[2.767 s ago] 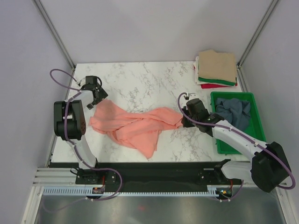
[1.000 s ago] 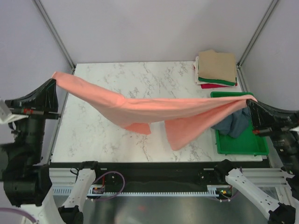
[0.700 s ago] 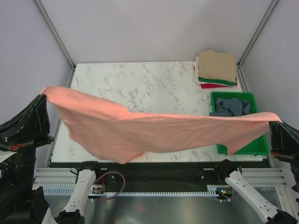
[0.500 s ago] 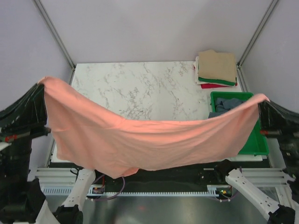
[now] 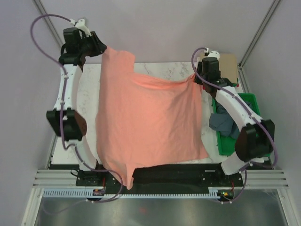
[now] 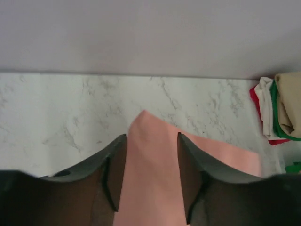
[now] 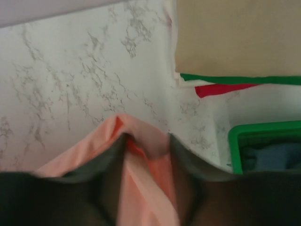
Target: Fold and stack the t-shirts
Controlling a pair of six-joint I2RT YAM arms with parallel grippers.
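The salmon-pink t-shirt [image 5: 150, 117] is spread out over the middle of the marble table [image 5: 162, 68], its far side still in the air, and its near hem hangs over the front edge. My left gripper [image 5: 101, 48] is at the shirt's far left corner. In the left wrist view its jaws [image 6: 151, 136] stand apart, with flat pink cloth [image 6: 150, 179] running between them. My right gripper [image 5: 197, 77] is at the far right corner. Its jaws [image 7: 147, 136] are slightly apart, and a bunched fold of the shirt [image 7: 141, 188] drapes over their tips.
A stack of folded t-shirts [image 5: 228, 63], tan on top of green, white and red [image 7: 235, 37], sits at the back right corner. A green plastic tray [image 5: 254, 101] by the right edge holds a crumpled slate blue-grey shirt [image 5: 223, 123].
Both arms swung the shirt from hanging in the air over the front edge to the table's far side, its far edge still in the air. Both sets of jaws have come apart.
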